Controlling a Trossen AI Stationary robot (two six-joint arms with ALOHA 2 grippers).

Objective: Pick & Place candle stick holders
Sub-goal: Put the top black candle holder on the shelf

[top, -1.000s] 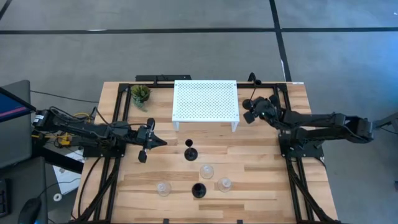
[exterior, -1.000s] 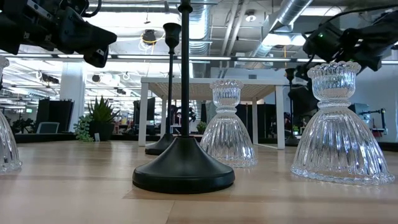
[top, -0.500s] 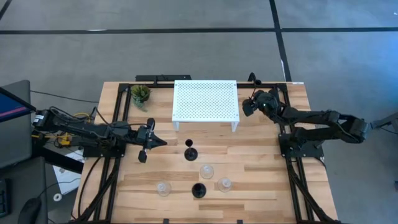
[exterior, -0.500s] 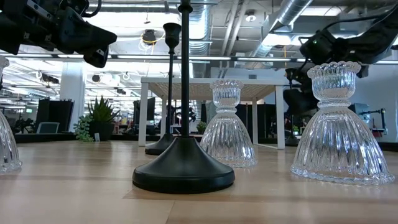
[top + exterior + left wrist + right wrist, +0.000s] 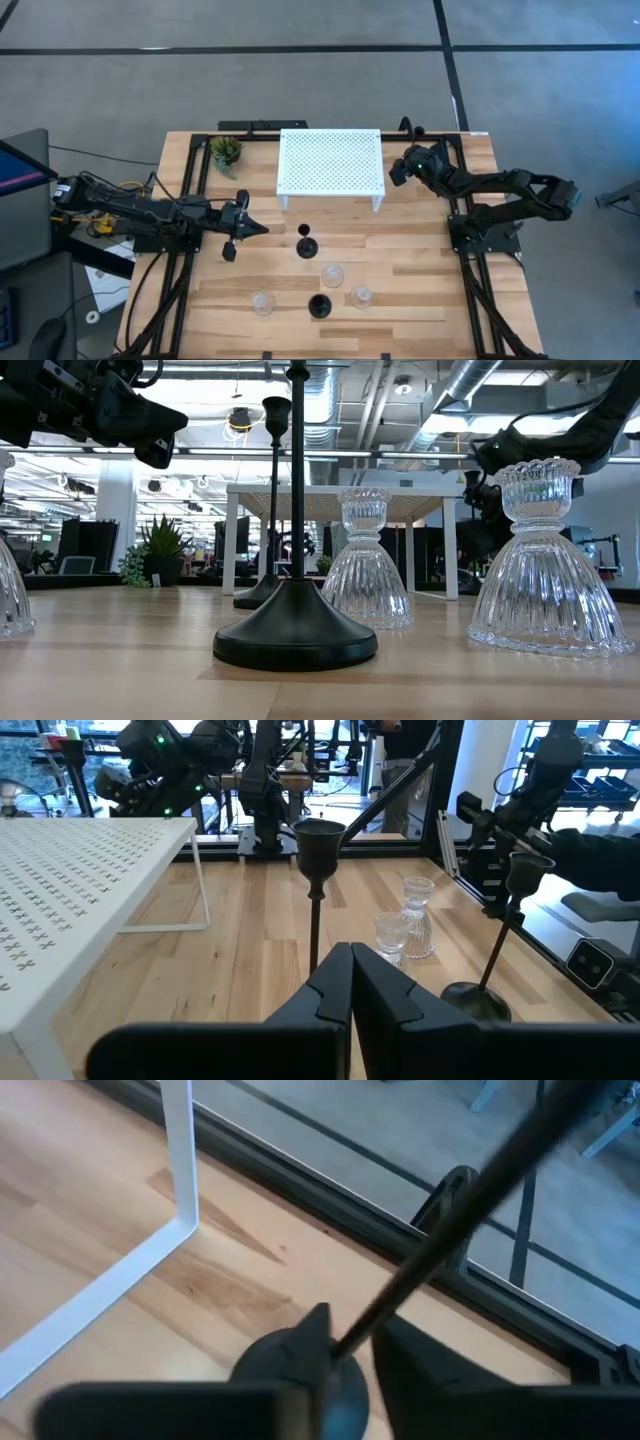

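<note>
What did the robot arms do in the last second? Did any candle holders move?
The right gripper, closing around the stem of a black candle holder, moved only a little beside the white rack's right edge. The right arm's elbow folded in. The left gripper stayed shut and in place near the middle, and the holders standing on the table did not move.

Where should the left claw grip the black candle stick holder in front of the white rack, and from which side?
Grip the black candle stick holder by its thin stem, between cup and disc base. It stands upright, so come level from its left, where the left claw, now shut, points at it. The right claw is by the rack's right end.
</note>
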